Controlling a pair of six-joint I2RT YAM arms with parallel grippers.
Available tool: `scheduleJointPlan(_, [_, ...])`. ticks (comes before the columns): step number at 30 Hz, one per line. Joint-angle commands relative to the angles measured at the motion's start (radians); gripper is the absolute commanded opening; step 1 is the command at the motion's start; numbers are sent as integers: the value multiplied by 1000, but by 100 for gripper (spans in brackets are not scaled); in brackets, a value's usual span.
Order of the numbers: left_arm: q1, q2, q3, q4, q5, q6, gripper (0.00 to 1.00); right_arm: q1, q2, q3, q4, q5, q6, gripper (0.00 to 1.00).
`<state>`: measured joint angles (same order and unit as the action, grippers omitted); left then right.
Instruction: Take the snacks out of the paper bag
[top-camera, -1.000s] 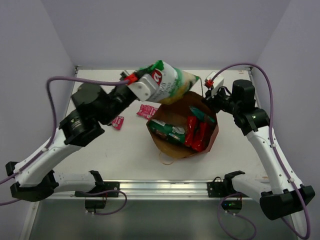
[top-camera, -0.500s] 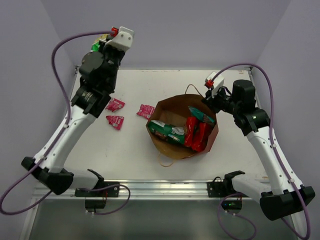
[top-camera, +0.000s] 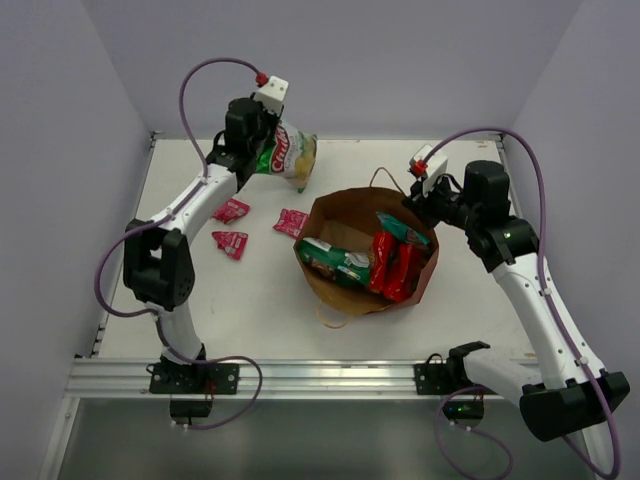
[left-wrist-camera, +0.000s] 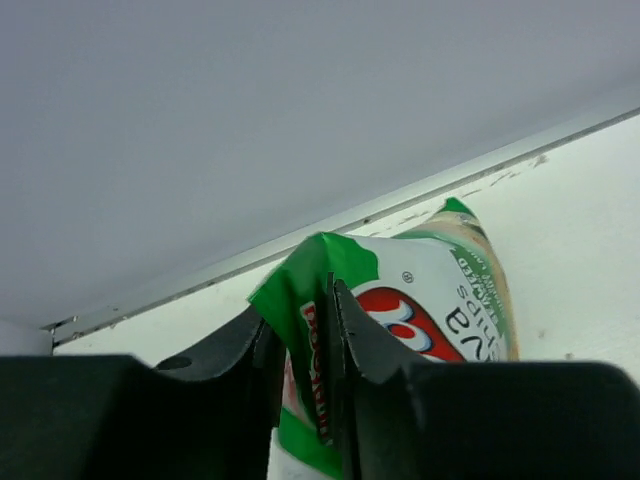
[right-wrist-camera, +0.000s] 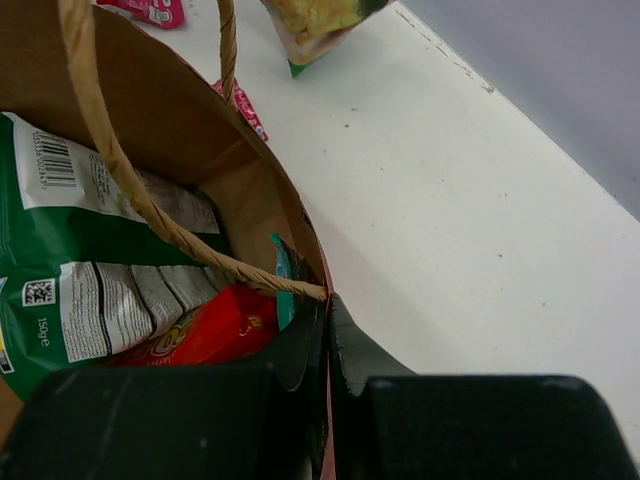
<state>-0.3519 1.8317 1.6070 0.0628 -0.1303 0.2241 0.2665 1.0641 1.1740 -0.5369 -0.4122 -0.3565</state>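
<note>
The paper bag (top-camera: 350, 215) stands open at mid-table, and my right gripper (top-camera: 415, 205) (right-wrist-camera: 328, 300) is shut on its far right rim. Inside it lie a green packet (top-camera: 335, 262) (right-wrist-camera: 60, 290), two red packets (top-camera: 390, 265) (right-wrist-camera: 200, 335) and a teal packet (top-camera: 403, 228) (right-wrist-camera: 283, 290). My left gripper (top-camera: 262, 150) (left-wrist-camera: 300, 300) is at the back left with the top edge of the green-white chip bag (top-camera: 288, 155) (left-wrist-camera: 440, 300) between its jaws. They stand slightly apart, the edge against the right finger. The chip bag's lower corner (right-wrist-camera: 295, 65) touches the table.
Three small red-pink sachets (top-camera: 231, 209) (top-camera: 230, 243) (top-camera: 292, 222) lie on the white table left of the paper bag. The bag's twisted handle (right-wrist-camera: 150, 200) crosses the right wrist view. The back wall and the table's rear rail (left-wrist-camera: 400, 205) are close behind the left gripper.
My left arm has carried the chip bag from above the paper bag to the table's back left. Its jaws have parted a little. The right arm has stayed still.
</note>
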Motion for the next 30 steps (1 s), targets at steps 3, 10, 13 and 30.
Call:
scheduleJointPlan(3, [125,55,-4,126,24,-150,74,2,-21,12,87,-60,22,0])
scheduleJointPlan(10, [136,-140,-34,3,165,-103,100,0,-27,41,66,-33,11,0])
scheduleJointPlan(13, [87,-303,-84,-72,279,-22,100,2,-30,70,52,-30,-1,0])
scheduleJointPlan(30, [-623,-631,-357,-597,232,333,100,2,-38,85,35,-50,-24,0])
